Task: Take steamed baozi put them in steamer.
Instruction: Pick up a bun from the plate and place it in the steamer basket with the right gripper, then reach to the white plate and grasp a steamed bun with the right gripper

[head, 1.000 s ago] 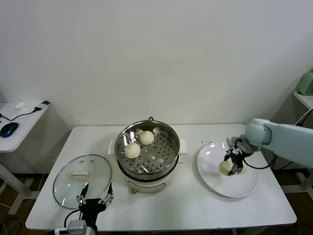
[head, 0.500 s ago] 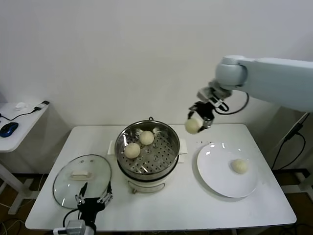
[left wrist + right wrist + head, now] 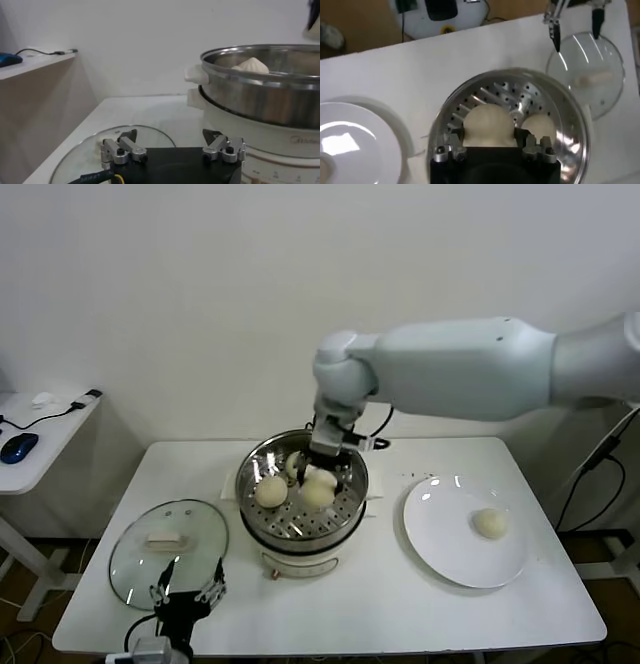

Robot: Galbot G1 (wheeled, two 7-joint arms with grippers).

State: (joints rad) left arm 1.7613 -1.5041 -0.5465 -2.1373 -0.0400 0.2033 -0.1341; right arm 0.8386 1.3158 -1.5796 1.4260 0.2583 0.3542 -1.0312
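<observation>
The steamer (image 3: 350,467) stands mid-table on its white base. My right gripper (image 3: 320,476) reaches down into it, shut on a cream baozi (image 3: 318,493) held low over the perforated bottom; the jaws flank this bun (image 3: 489,125) in the right wrist view. A second baozi (image 3: 270,491) lies to its left in the basket and shows beside the held one (image 3: 540,125). A third (image 3: 293,465) is partly hidden behind the gripper. One baozi (image 3: 490,523) lies on the white plate (image 3: 450,549). My left gripper (image 3: 187,596) is open and empty at the front edge.
The glass lid (image 3: 135,559) with a white handle lies flat at the front left, just under the left gripper (image 3: 172,146). A side table with a blue mouse (image 3: 18,447) stands far left. The steamer wall (image 3: 260,100) rises close to the left gripper.
My right arm lifted one baozi off the plate, carried it leftward through the air and lowered it into the steamer. One baozi stays on the plate. The left arm has barely moved.
</observation>
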